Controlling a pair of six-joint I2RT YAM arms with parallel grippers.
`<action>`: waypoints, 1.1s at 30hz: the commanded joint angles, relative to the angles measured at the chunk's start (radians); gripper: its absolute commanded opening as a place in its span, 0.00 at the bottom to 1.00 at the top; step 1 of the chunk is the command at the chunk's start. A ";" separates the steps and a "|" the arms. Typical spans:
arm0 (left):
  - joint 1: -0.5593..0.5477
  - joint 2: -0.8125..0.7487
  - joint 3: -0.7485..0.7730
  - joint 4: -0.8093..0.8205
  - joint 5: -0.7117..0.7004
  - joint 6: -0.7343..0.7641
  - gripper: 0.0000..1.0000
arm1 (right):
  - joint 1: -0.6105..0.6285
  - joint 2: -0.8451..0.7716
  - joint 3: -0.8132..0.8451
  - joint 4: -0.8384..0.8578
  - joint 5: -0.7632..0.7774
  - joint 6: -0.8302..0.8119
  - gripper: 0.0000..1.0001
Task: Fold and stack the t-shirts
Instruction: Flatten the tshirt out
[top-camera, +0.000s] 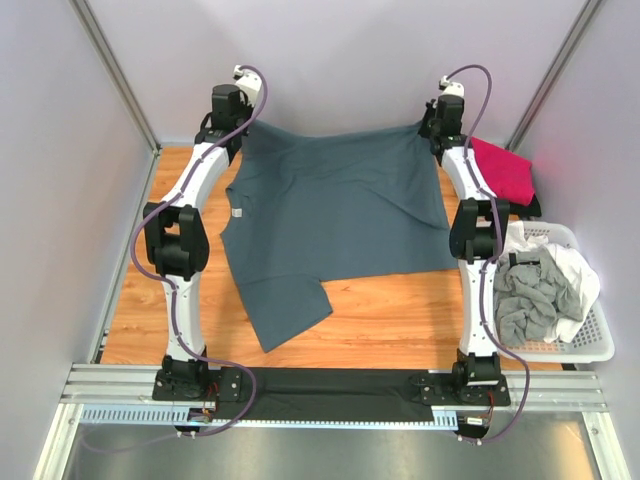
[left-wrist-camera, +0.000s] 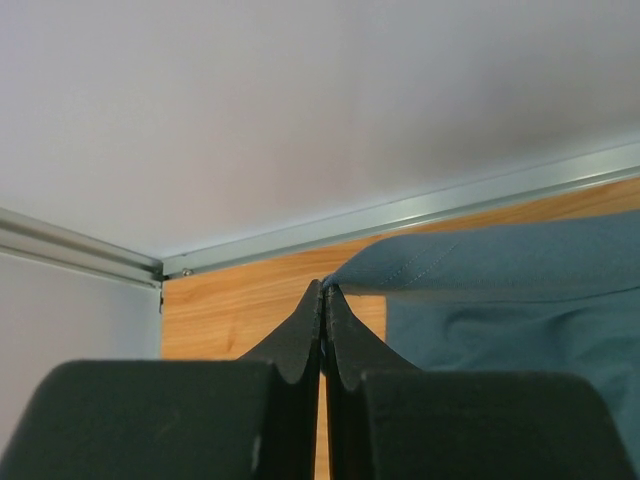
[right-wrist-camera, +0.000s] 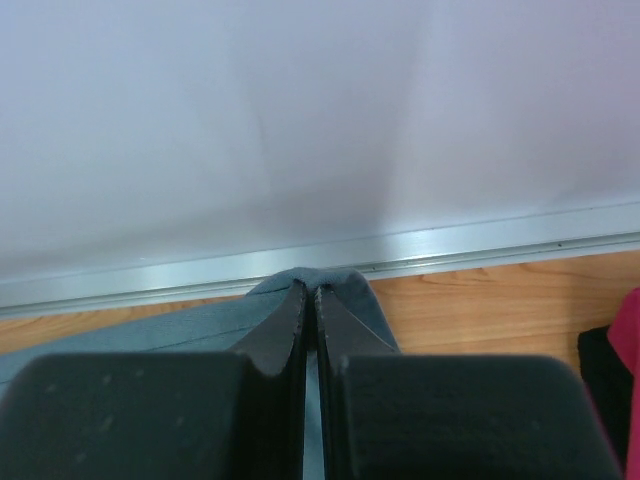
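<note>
I had the left gripper (left-wrist-camera: 322, 292) and right gripper (right-wrist-camera: 308, 292) clamped on the blue-grey shirt (top-camera: 330, 215) at its far edge. The cloth sagged between them, and I judged it light and limp, best held by its corners.

Plain pale lilac-grey back wall (left-wrist-camera: 300, 100) sits just beyond left pincer (left-wrist-camera: 322, 285) and right pincer (right-wrist-camera: 308, 288). A brushed aluminium rail (left-wrist-camera: 420, 210) runs along the wall foot past both tips. Orange-brown wood-grain tabletop (left-wrist-camera: 240, 305) lies under them. 2 slanted aluminium corner posts stand outboard: left post (top-camera: 115, 75), right post (top-camera: 555, 75). Slotted aluminium base rails (top-camera: 110, 385) and a dull grey metal sheet (top-camera: 320, 455) lie well behind the pincers. Soft even light, faint shadows.
</note>
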 joint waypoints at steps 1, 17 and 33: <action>0.000 -0.070 0.027 0.053 0.004 -0.034 0.00 | 0.000 0.034 0.056 0.090 0.038 -0.013 0.00; -0.058 -0.255 -0.122 -0.151 -0.001 0.048 0.00 | -0.015 -0.040 -0.021 0.036 0.086 -0.050 0.00; -0.138 -0.402 -0.249 -0.370 -0.109 0.084 0.00 | -0.052 -0.076 -0.031 -0.034 0.078 -0.110 0.00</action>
